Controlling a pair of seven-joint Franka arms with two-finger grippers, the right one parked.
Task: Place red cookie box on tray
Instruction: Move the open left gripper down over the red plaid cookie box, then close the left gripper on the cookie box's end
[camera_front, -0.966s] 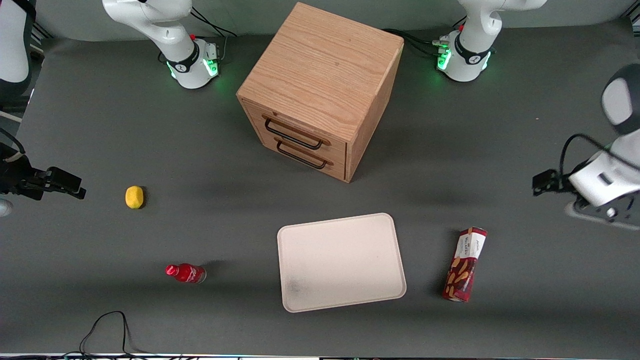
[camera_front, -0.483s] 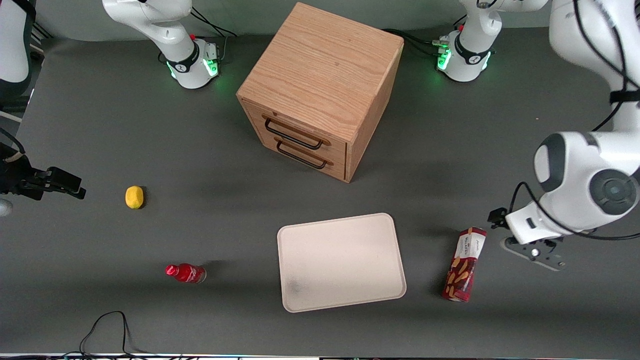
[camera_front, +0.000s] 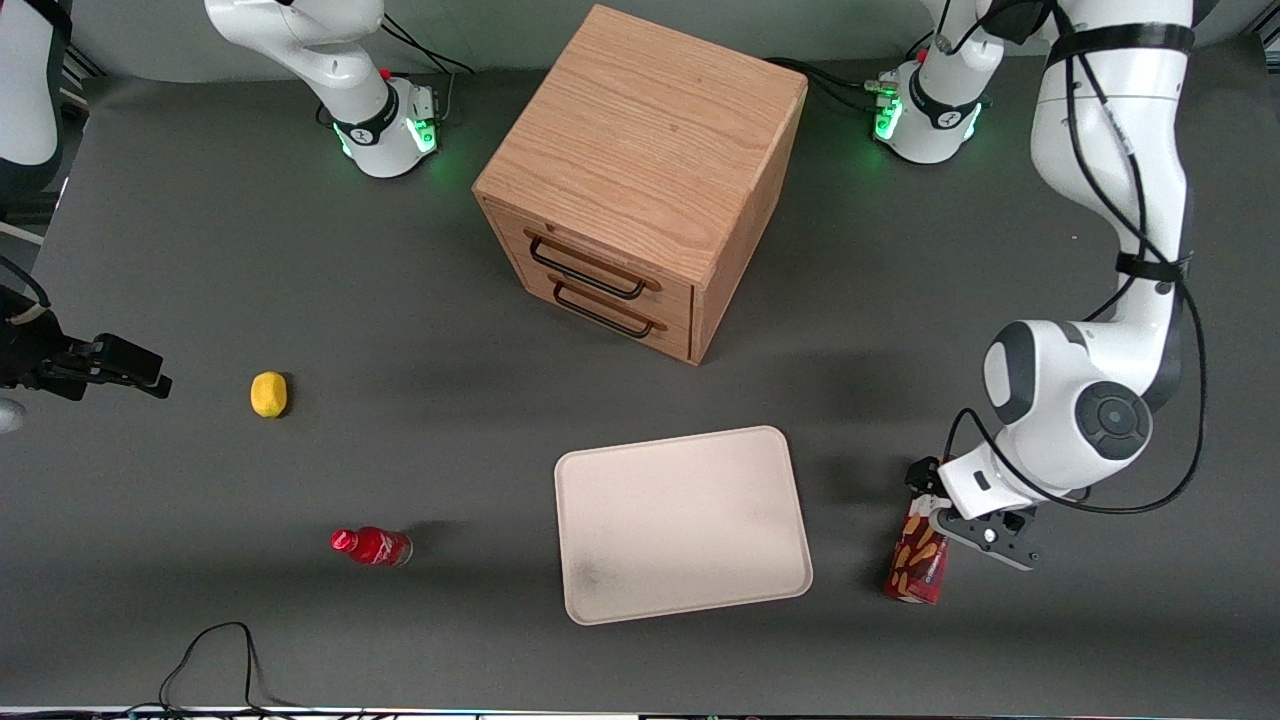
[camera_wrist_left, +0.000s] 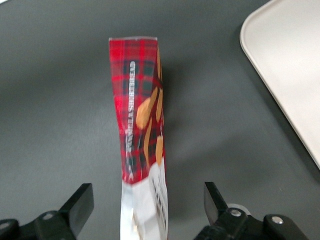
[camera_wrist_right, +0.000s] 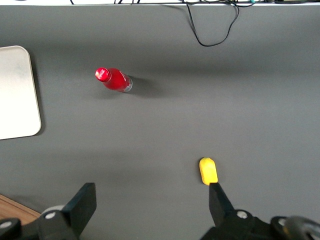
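Note:
The red cookie box (camera_front: 920, 568) lies flat on the grey table, beside the tray (camera_front: 680, 520) toward the working arm's end. In the left wrist view the red cookie box (camera_wrist_left: 142, 125) shows red tartan, tan biscuit sticks and a white label end. My gripper (camera_front: 945, 508) hangs over that label end, covering it in the front view. The gripper (camera_wrist_left: 147, 200) is open, with one finger on each side of the white end and a gap to the carton on both sides. A rim of the cream tray (camera_wrist_left: 290, 65) shows nearby; nothing lies on the tray.
A wooden two-drawer cabinet (camera_front: 640, 180) stands farther from the front camera than the tray. Toward the parked arm's end lie a small red bottle (camera_front: 370, 546) and a yellow fruit (camera_front: 268, 393). A black cable (camera_front: 215, 650) loops at the table's front edge.
The left arm has swung in from the working arm's end of the table and come down over the box's label end. The box and tray have not moved.

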